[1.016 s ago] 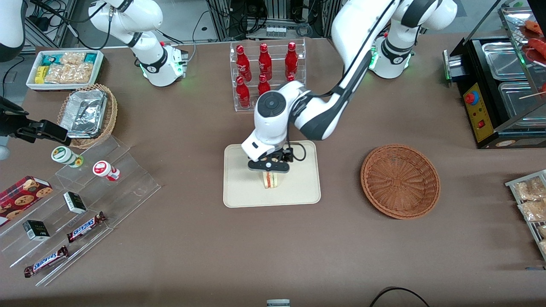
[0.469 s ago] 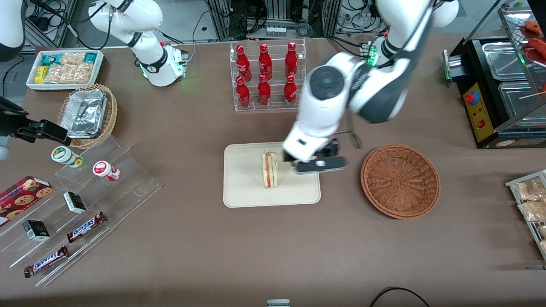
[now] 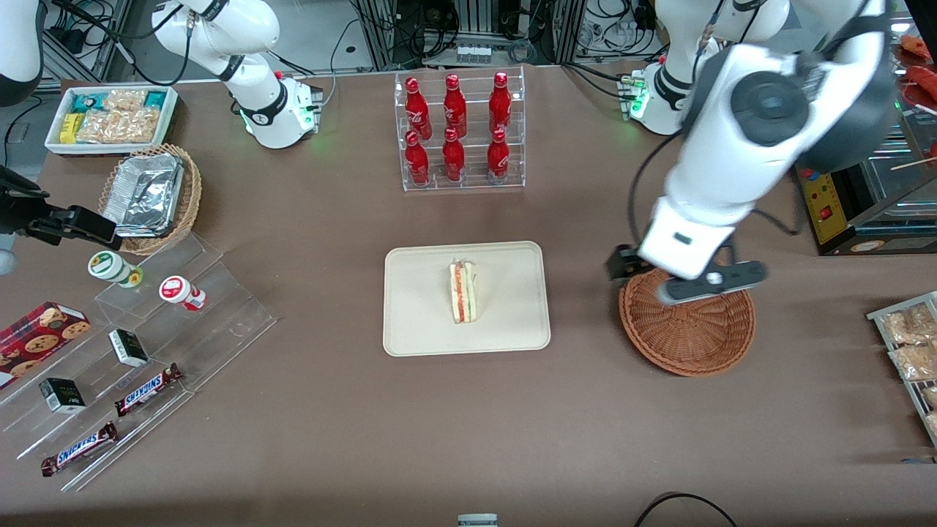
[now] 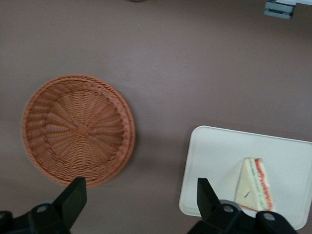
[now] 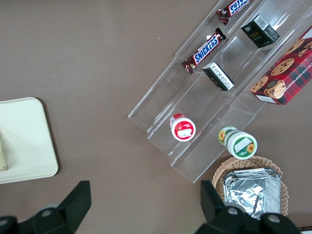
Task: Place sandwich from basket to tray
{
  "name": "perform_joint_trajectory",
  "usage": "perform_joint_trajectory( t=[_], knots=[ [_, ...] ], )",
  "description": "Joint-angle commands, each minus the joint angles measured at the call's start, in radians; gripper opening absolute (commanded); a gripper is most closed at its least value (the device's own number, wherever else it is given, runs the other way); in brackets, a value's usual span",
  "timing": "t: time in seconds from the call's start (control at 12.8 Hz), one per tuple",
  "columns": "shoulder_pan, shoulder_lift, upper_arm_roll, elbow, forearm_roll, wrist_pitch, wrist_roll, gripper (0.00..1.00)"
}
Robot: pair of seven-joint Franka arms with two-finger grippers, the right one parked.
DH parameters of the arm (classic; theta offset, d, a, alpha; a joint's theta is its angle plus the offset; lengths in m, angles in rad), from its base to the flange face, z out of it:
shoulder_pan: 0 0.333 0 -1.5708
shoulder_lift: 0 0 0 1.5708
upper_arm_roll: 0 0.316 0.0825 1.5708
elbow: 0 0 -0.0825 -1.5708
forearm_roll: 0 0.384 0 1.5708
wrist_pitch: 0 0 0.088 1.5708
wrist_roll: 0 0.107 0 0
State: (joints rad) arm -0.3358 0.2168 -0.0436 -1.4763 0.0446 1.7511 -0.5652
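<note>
One sandwich (image 3: pixel 463 292) seen set on cream tray (image 3: pixel 417 322), gripper (image 3: pixel 708 282) spread wide, nothing held.
Sandwich stood on edge near tray middle, red and green filling shown on top. Reddish-brown wicker basket (image 3: pixel 688 337) placed beside tray toward working arm's end, nothing seen inside; gripper hung above its rim. Rack of red bottles (image 3: pixel 457 128) seen farther from camera.
</note>
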Motion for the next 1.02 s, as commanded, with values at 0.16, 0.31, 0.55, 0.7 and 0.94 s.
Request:
perform_joint_trajectory(
  t=[0.16,0.31,0.55,0.7,0.94],
  knots=[
    [0.11,-0.103,-0.012,-0.052,-0.011,-0.085,0.189,1.0],
    [0.159,-0.129,-0.012,-0.052,-0.012,-0.12,0.264,1.0],
    [0.221,-0.158,-0.012,-0.052,-0.012,-0.166,0.368,1.0],
    [0.251,-0.175,-0.012,-0.058,-0.014,-0.189,0.441,1.0],
    [0.296,-0.226,-0.012,-0.108,-0.035,-0.186,0.488,1.0]
  ],
)
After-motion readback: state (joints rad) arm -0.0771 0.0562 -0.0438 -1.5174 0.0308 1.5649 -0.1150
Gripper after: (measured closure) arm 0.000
